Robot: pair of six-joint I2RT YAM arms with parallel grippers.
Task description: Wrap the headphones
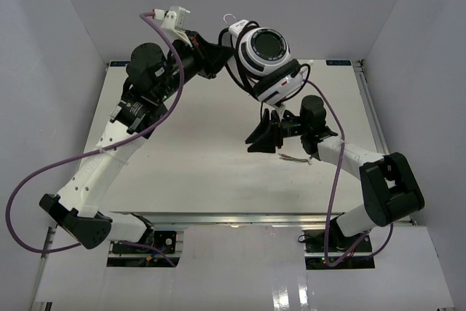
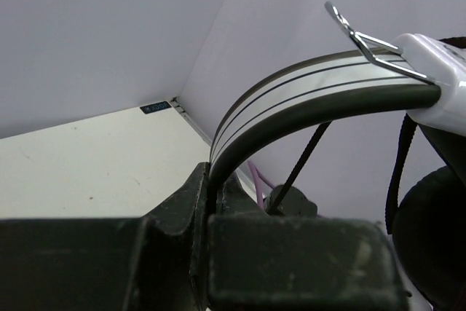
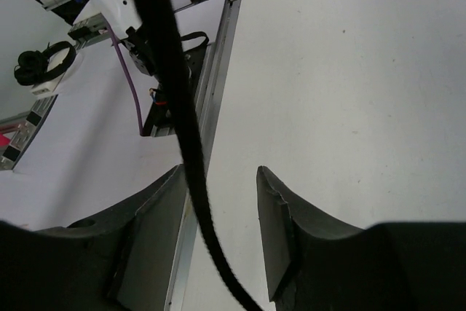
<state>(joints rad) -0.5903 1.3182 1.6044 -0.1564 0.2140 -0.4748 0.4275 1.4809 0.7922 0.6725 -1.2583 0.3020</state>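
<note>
The headphones (image 1: pixel 266 52) are held up in the air above the far middle of the table, one round black-padded ear cup facing the top camera. My left gripper (image 1: pixel 220 56) is shut on the white headband (image 2: pixel 291 100), which is pinched between its fingers (image 2: pixel 182 202). An ear cup (image 2: pixel 437 238) shows at the right edge of the left wrist view. The thin dark cord (image 1: pixel 231 76) hangs down and passes between the fingers of my right gripper (image 3: pixel 218 180), which is open around the cord (image 3: pixel 178 107) close to the left finger. The frayed coloured wires (image 1: pixel 295 158) lie on the table.
The white table (image 1: pixel 189 158) sits inside pale walls. Its metal edge rail (image 3: pixel 211 100) runs along the front. A second, black headset (image 3: pixel 40 63) rests off the table. Purple arm cables (image 1: pixel 44 172) loop at the left.
</note>
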